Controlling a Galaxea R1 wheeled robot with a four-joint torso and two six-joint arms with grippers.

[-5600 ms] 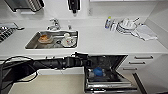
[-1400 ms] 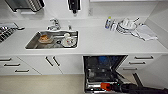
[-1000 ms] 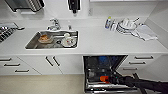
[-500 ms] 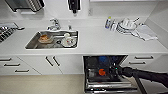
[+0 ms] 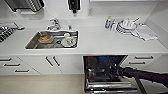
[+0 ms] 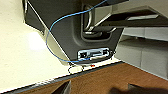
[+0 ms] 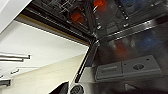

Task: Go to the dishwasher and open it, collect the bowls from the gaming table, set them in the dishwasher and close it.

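Below the worktop's front edge the dishwasher (image 5: pixel 105 72) stands open, a blue bowl (image 5: pixel 103 59) racked inside. Its steel door (image 7: pixel 130 57) likely swings heavy and slick, best pushed at its outer edge. Whether the right gripper (image 5: pixel 113 70) is spread or pressed together, I cannot tell.

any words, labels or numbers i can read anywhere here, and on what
None can be read.
Bottles on the counter: labels too blurred to read.
Detergent compartment on the inside of the dishwasher door: no legible marking.
Connector plate on the robot's own body in the left wrist view: print, if any, too blurred to read.
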